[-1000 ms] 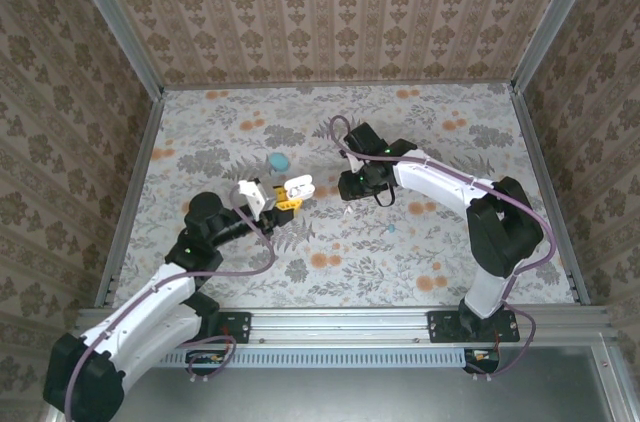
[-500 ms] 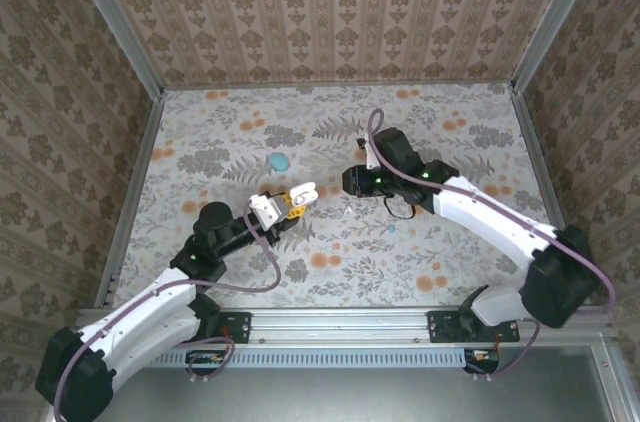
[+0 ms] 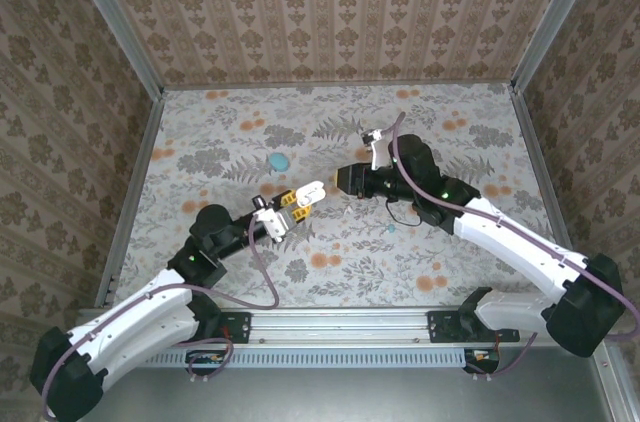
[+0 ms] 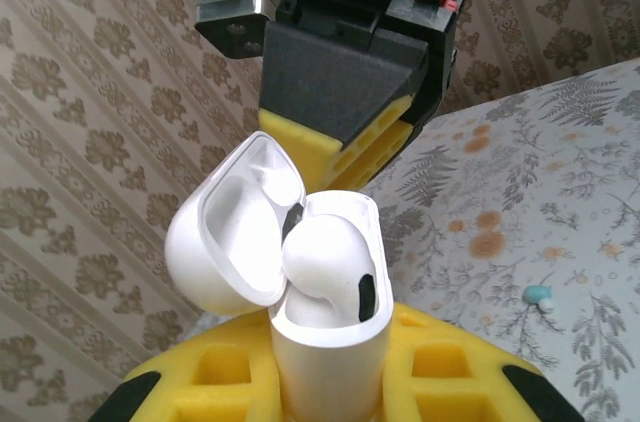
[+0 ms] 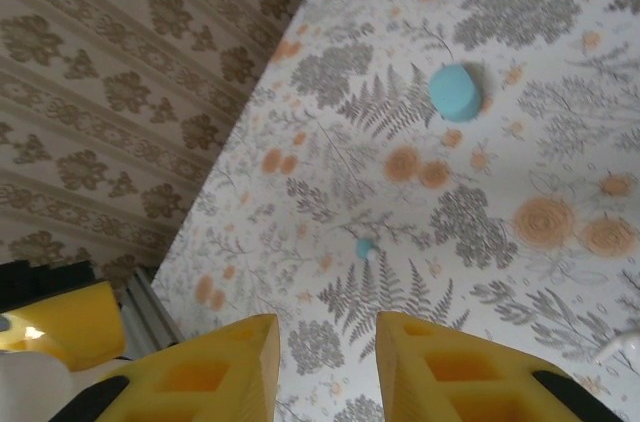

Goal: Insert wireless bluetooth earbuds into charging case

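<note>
My left gripper (image 3: 293,200) is shut on the white charging case (image 3: 308,191), held upright above the table. In the left wrist view the case (image 4: 330,342) has its lid (image 4: 225,232) swung open to the left, and a white earbud (image 4: 330,267) sits in it between my yellow fingers (image 4: 440,382). My right gripper (image 3: 343,180) hovers just right of the case and points at it. Its jaws are open, with only table between them (image 5: 327,327). It also looms behind the case (image 4: 345,132). A tiny teal earbud (image 3: 392,227) (image 4: 538,294) (image 5: 365,248) lies on the table.
A larger teal round piece (image 3: 278,161) (image 5: 456,92) lies left of centre on the floral table. A small white piece (image 5: 620,347) lies at the lower right edge of the right wrist view. Patterned walls (image 3: 330,12) and metal rails (image 3: 130,192) enclose the table.
The right arm has stretched out, its elbow swinging to the right, and its gripper has turned to face the case. My left gripper has carried the case slightly to the right.
</note>
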